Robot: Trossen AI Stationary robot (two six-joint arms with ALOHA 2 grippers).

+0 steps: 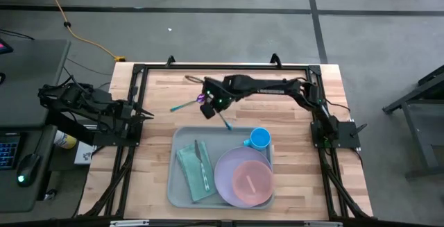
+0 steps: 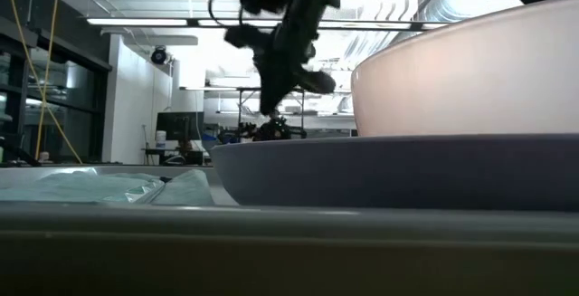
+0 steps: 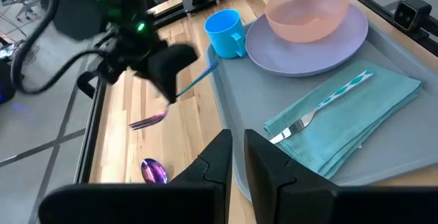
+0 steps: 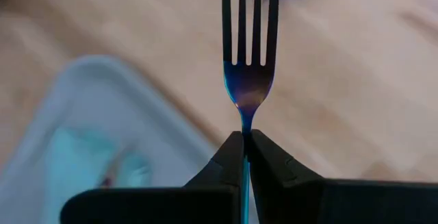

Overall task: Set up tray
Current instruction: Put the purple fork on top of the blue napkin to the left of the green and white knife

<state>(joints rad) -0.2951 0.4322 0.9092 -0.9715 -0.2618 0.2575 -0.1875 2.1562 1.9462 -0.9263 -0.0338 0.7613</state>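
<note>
The pale grey-green tray (image 1: 179,185) lies at the table's near middle. On it are a folded teal napkin (image 1: 194,175) with a knife (image 3: 321,107) on top, a lavender plate (image 1: 225,182) bearing a pink bowl (image 1: 251,182), and a blue cup (image 1: 259,139). My right gripper (image 1: 208,107) hangs just beyond the tray's far edge, shut on a blue-handled fork (image 3: 195,81). My left gripper (image 3: 237,152) waits at the table's left edge, its fingers a narrow gap apart with nothing between them. My right gripper pinches the fork's narrow neck (image 4: 244,118), just behind the tines, between its two fingertips. The fingers point steeply down. The tines (image 4: 248,25) stick out past the fingertips, and the blue handle (image 3: 200,77) runs back toward the cup. The fork is off the wood.
A spoon with a purple bowl (image 3: 154,171) lies on the bare wood beyond the tray's far edge. A teal-handled utensil (image 1: 182,105) lies on the wood left of the right gripper. A black frame (image 1: 139,71) borders the table. Free wood lies beyond the tray's far edge.
</note>
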